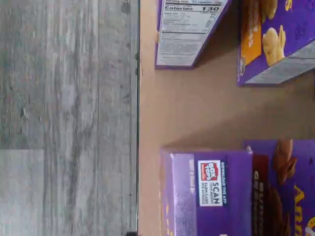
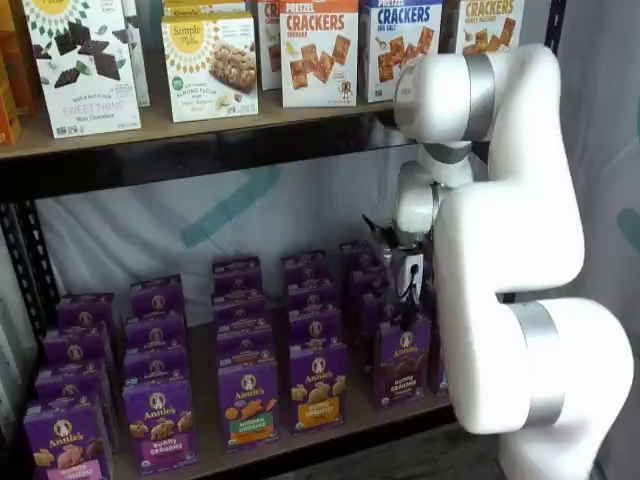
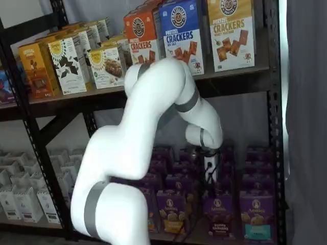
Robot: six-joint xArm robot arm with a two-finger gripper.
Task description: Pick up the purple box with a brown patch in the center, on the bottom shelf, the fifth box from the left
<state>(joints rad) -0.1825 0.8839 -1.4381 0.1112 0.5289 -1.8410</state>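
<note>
The purple box [image 2: 403, 362] with a dark brown band stands at the front of the bottom shelf [image 2: 340, 437], to the right of an orange-banded carton [image 2: 318, 387]. In both shelf views my gripper [image 2: 405, 288] hangs just above the rows behind it, open, with nothing between its fingers. The same purple box [image 3: 218, 215] sits below the gripper [image 3: 209, 172], between an orange-banded and a teal-banded carton. In the wrist view the purple box [image 1: 221, 191] shows its top flap with a scan label and the carton behind it shows its brown-banded front, standing on the tan shelf board [image 1: 197, 108].
Rows of purple cartons fill the shelf several deep [image 2: 240, 330]. Cracker and snack boxes [image 2: 318, 50] line the shelf above the arm. A black upright [image 3: 273, 127] stands to the right. The wrist view shows a side-on carton [image 1: 187, 29], the shelf's front rail [image 1: 137, 98] and grey floor [image 1: 64, 98].
</note>
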